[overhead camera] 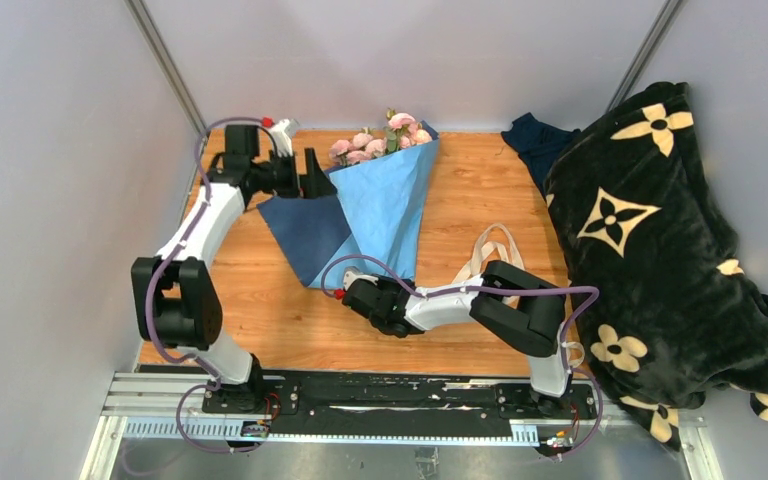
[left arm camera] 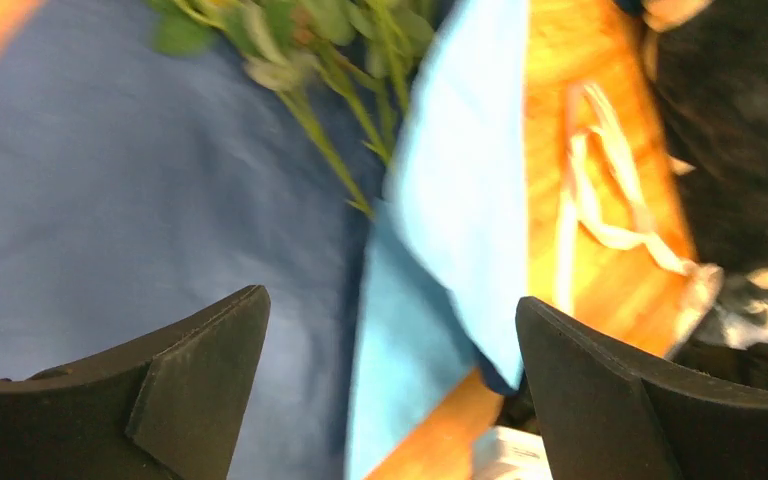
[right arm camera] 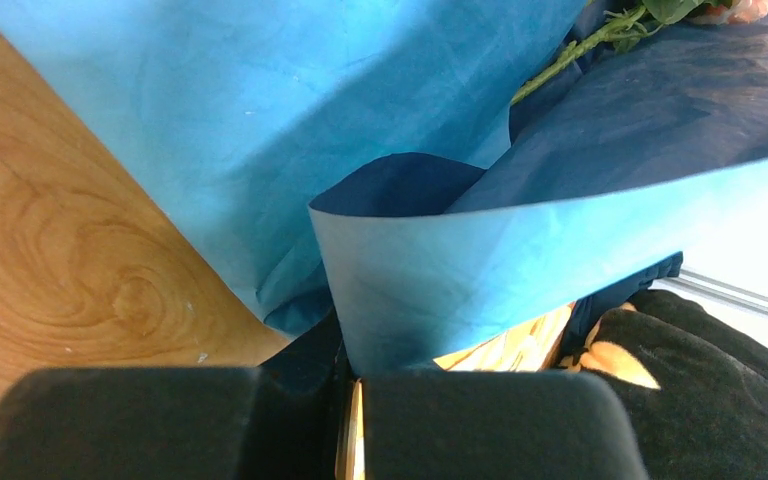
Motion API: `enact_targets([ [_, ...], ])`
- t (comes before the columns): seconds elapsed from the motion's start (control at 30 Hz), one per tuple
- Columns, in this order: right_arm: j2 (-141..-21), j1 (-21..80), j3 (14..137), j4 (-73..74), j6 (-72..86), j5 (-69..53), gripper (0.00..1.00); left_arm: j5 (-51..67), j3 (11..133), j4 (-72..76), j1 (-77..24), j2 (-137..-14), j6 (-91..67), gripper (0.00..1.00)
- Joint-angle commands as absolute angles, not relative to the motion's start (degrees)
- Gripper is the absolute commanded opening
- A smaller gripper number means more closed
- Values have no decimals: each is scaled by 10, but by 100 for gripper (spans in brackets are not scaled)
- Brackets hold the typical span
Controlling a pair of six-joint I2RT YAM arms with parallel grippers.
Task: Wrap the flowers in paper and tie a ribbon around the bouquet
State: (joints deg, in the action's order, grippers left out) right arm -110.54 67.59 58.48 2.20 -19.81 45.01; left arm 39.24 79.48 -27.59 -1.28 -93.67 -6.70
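Note:
The bouquet lies slantwise on the wooden table, with pink flowers (overhead camera: pixel 375 140) at the far end and the light blue paper (overhead camera: pixel 390 205) folded over them into a cone. A darker slate flap (overhead camera: pixel 305 235) still lies flat on its left. My left gripper (overhead camera: pixel 322 180) hovers open beside the blooms and above that flap, with nothing between its fingers (left arm camera: pixel 200 370). Below it I see green stems (left arm camera: pixel 340 150) on the paper (left arm camera: pixel 110 200). My right gripper (overhead camera: pixel 344 288) is shut on the paper's (right arm camera: pixel 260 120) lower tip, pinched between its fingers (right arm camera: pixel 480 420). The cream ribbon (overhead camera: pixel 495 255) lies looped to the right, untouched.
A black plush blanket with cream flower shapes (overhead camera: pixel 660 250) fills the table's right side, and a dark blue cloth (overhead camera: pixel 535 140) lies at its far end. Grey walls close in on both sides. The arms' base rail (overhead camera: pixel 360 400) runs along the near edge.

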Motion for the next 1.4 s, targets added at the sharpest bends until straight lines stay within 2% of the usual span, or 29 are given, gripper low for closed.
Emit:
enact_targets([
  [0.0, -1114, 681, 598, 38, -208, 446, 0, 461, 670, -129, -68, -919, -179, 100],
  [0.13, -1111, 681, 598, 39, -217, 446, 0, 423, 696, -169, -118, -978, -143, 100],
  [0.27, -1106, 681, 595, 39, -222, 449, 0, 425, 736, -176, -126, -1039, -148, 98],
  [0.3, -1105, 681, 594, 39, -224, 449, 0, 426, 743, -175, -126, -1046, -150, 89],
  [0.37, -1102, 681, 590, 37, -230, 448, 0, 438, 744, -160, -126, -1053, -164, 48],
  [0.4, -1101, 681, 589, 37, -234, 448, 0, 443, 742, -148, -126, -1052, -168, 22],
  [0.43, -1099, 681, 588, 37, -239, 449, 0, 444, 738, -143, -126, -1050, -169, 3],
  [0.47, -1097, 681, 585, 39, -245, 450, 1, 442, 734, -143, -125, -1049, -167, 0],
  [0.53, -1084, 683, 578, 46, -258, 448, 9, 415, 732, -162, -124, -1053, -148, 0],
  [0.63, -1040, 692, 555, 68, -279, 424, 33, 353, 736, -204, -115, -1079, -116, 0],
  [0.67, -1017, 694, 549, 81, -277, 412, 38, 339, 736, -211, -111, -1091, -113, 0],
  [0.8, -926, 695, 544, 172, -249, 320, 45, 309, 733, -225, -100, -1129, -106, 0],
  [0.9, -853, 690, 547, 226, -233, 208, 46, 301, 723, -214, -100, -1137, -107, 0],
  [0.97, -804, 670, 552, 244, -222, 88, 46, 297, 719, -215, -100, -1139, -104, 0],
  [1.1, -778, 578, 570, 203, -168, -128, 44, 289, 711, -215, -100, -1136, -98, 0],
  [1.2, -814, 494, 577, 91, -52, -230, 38, 279, 710, -217, -100, -1133, -96, 0],
  [1.37, -924, 399, 586, -51, 77, -293, 17, 266, 709, -223, -100, -1125, -93, 0],
])
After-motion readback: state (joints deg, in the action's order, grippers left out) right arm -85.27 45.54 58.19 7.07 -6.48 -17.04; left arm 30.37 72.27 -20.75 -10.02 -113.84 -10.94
